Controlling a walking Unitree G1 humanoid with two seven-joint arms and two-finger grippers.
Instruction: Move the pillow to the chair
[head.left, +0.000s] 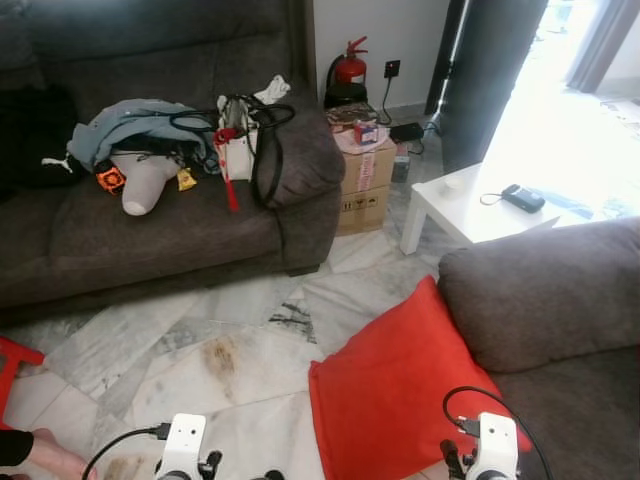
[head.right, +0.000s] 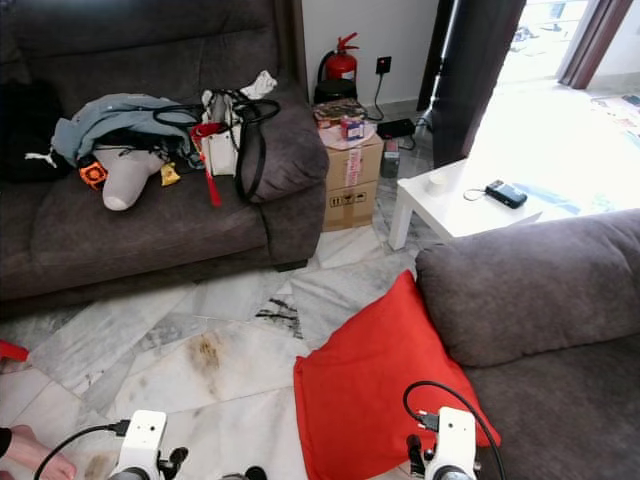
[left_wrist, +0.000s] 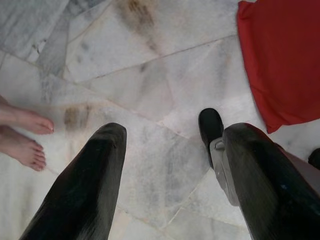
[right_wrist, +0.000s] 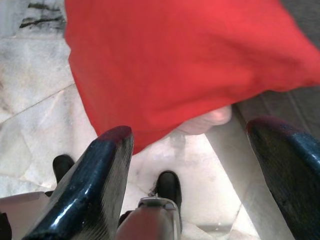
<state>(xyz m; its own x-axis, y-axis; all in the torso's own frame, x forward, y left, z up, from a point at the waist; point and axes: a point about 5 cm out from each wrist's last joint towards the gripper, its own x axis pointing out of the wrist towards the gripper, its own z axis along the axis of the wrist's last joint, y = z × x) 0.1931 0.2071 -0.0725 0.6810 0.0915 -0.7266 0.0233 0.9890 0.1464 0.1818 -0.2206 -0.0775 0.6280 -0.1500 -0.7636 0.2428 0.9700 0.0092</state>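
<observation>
- The red pillow (head.left: 400, 390), soft, square and plump, leaned on the marble floor (head.left: 200, 350) against the grey fabric chair (head.left: 550, 300).
- The right gripper (right_wrist: 200, 145) hung just above its lower edge, fingers spread and released.
- The left gripper (left_wrist: 170, 165) was likewise spread over bare floor.
- Judged: approach step; next, both must close on the pillow.

The red pillow (head.left: 395, 390) is cut off by the lower edge of the head views, so its near corner goes unseen. The grey chair (head.left: 545, 300) runs out past the right edge. A person's bare foot (head.left: 45, 455) is clipped at the lower left corner. The small dark device (head.left: 523, 197) on the white worktop (head.left: 455, 215) is too small to identify.
</observation>
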